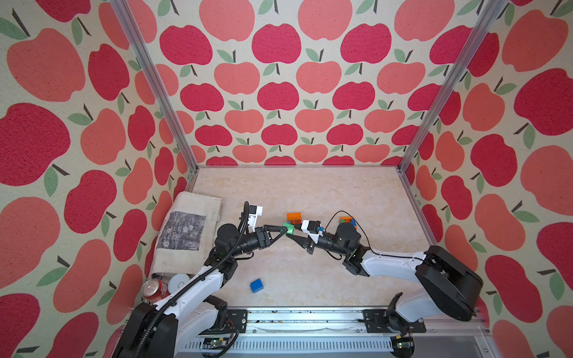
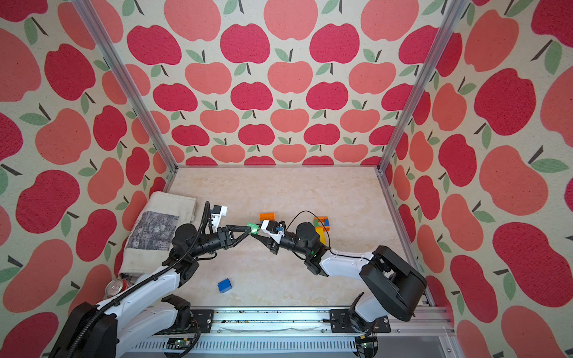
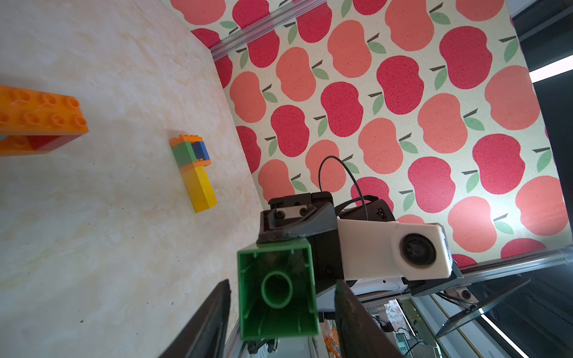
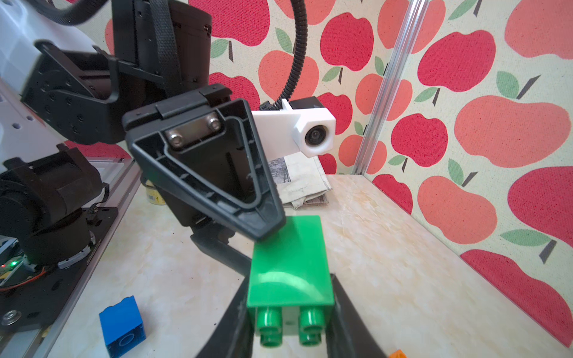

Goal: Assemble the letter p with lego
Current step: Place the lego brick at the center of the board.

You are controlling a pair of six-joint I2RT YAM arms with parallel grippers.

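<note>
we see the green brick aloft between both claws, long axis running claw to claw, studs toward the right wrist, hollow end leftward. the right gripper pinches the studded end; the left gripper has its jaws clear of the sides. the part-built stack lies behind the right claw — that arm, we judge, is nearer.

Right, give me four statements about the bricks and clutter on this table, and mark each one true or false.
1. The green brick sits between the right gripper's fingers. True.
2. The blue brick is stacked on an orange brick. False: it lies alone on the table, near the front rail.
3. A red soda can is beside the folded cloth. True.
4. The yellow brick lies loose on its own. False: it is joined to a multicoloured stack.
</note>
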